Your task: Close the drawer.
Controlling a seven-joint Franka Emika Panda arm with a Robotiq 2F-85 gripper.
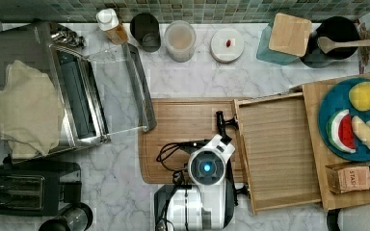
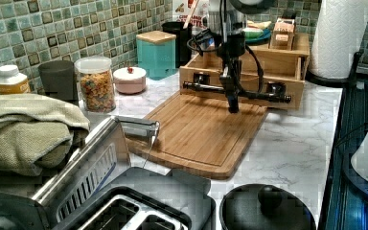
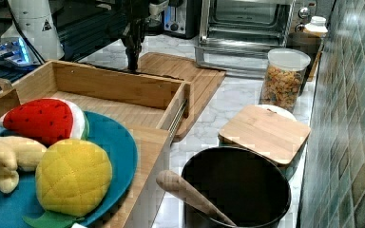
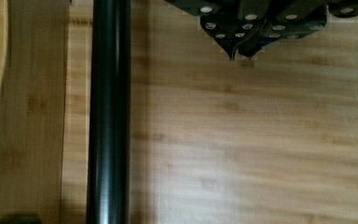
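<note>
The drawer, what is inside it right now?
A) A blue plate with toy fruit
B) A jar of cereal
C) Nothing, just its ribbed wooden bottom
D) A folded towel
C: the drawer stands pulled out with only its bare ribbed bottom showing; the blue plate sits on the box top beside it.

- Drawers [image 1: 277, 151]: one, pulled open, with one black handle [image 2: 237, 91].
- Cutting boards [image 1: 188, 127]: one.
- Toaster ovens [image 1: 72, 91]: one; toasters [image 1: 24, 192]: one.
- Blue plates [image 1: 330, 103]: one, which carried one watermelon slice [image 1: 343, 131], one yellow plush fruit [image 1: 365, 95] and one pale yellow plush toy.
- Cereal jars [image 2: 96, 84]: one.
- Teal canisters with wooden lids [image 1: 289, 36]: one.
- Paper towel rolls [image 2: 340, 36]: one.
- Folded cloths [image 1: 24, 108]: one.
- Robot arms [image 1: 204, 192]: one.
</note>
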